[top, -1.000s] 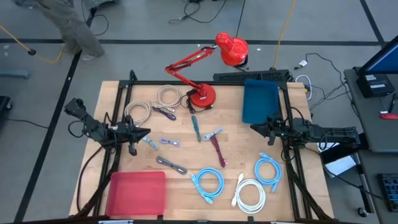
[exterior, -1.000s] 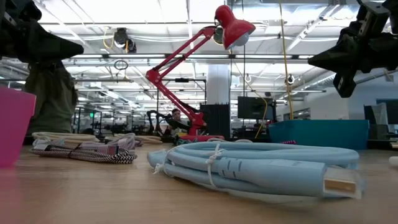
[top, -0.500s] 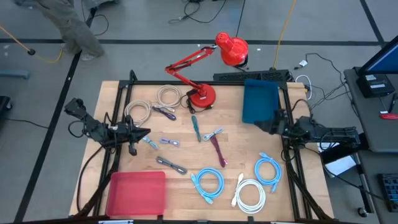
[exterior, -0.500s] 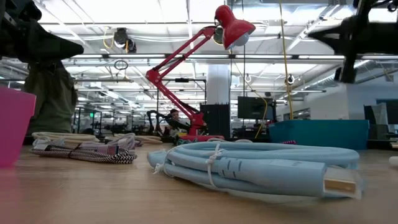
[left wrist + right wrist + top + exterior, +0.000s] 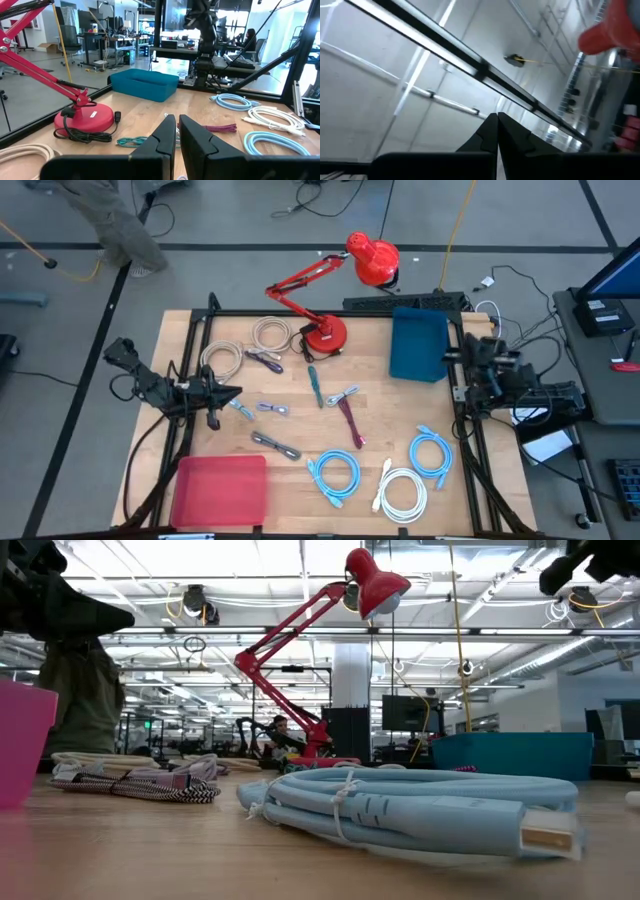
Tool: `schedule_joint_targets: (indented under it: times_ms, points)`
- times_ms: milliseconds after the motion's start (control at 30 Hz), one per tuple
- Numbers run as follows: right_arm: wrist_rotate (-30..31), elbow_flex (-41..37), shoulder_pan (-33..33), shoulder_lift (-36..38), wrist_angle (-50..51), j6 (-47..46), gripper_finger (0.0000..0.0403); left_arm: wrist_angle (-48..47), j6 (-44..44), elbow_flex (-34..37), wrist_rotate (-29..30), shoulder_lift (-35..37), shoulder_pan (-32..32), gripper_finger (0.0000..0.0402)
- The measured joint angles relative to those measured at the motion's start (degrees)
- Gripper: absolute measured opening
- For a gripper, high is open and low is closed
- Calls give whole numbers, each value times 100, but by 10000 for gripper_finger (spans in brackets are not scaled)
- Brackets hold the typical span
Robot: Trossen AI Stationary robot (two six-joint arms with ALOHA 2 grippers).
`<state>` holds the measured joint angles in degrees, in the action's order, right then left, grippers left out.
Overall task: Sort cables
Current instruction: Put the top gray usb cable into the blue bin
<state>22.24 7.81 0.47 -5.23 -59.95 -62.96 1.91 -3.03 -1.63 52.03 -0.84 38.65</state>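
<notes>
From above, the left gripper (image 5: 228,393) sits near the table's left edge, fingers nearly together, empty; a small grey-blue cable (image 5: 241,410) lies just beside it. The left wrist view shows the light-blue cables (image 5: 234,101) well ahead. The right gripper (image 5: 497,131), fingers together, points at the ceiling.

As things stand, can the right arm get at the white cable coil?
Probably yes: the white cable coil lies uncovered near the table's right front, though the right end effector, shut and empty, is folded back at the right edge beside the teal bin.

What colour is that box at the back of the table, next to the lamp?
The box is teal blue, an open rectangular bin; it shows best in the high view.
</notes>
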Motion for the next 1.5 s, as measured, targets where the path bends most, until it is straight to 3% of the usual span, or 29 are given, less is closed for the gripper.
schedule_joint_targets:
  times_ms: [133,267,400,500,567,667,833,967,1033,1167,1233,1267,1367,1400,1467,1500]
  points:
    - [-159,2,0,0,-261,571,0,-41,111,0,32,0,0,26]
    - [-112,2,-2,0,-193,1189,0,-127,1564,0,797,-17,0,26]
    - [271,0,-2,0,7,1753,0,92,2316,2,2187,-17,-7,26]
    - [495,0,-2,0,53,2178,0,233,3380,2,3253,-17,-7,26]
    - [506,0,-2,-1,76,2512,0,241,3553,2,3602,-17,-7,26]
    - [501,0,-2,-34,118,2788,0,259,3949,2,3557,-17,-61,26]
    - [483,0,-2,-257,112,2729,0,511,4773,2,2573,-20,-212,26]
    - [503,0,-2,-470,112,2726,0,534,4896,2,2570,-17,-311,26]
    - [503,0,-2,-582,104,2726,0,739,4626,2,2213,-17,-411,26]
    - [530,0,-2,-816,104,2634,0,1982,4118,4,410,-56,-694,26]
    - [660,0,0,-929,97,2614,0,3201,3227,4,-184,-104,-905,26]
    - [720,0,0,-982,65,2614,0,3981,2376,4,-275,-141,-1010,26]
    - [921,0,0,-1135,-13,2613,0,6065,-884,0,354,-175,-1298,26]
    - [952,0,0,-1186,-18,2610,0,6530,-1508,0,768,-173,-1391,26]
    - [960,0,-1,-1276,-61,2612,0,7149,-1956,0,1432,-173,-1535,26]
    - [959,0,0,-1318,-118,2612,0,7295,-1828,-4,1476,-170,-1599,26]
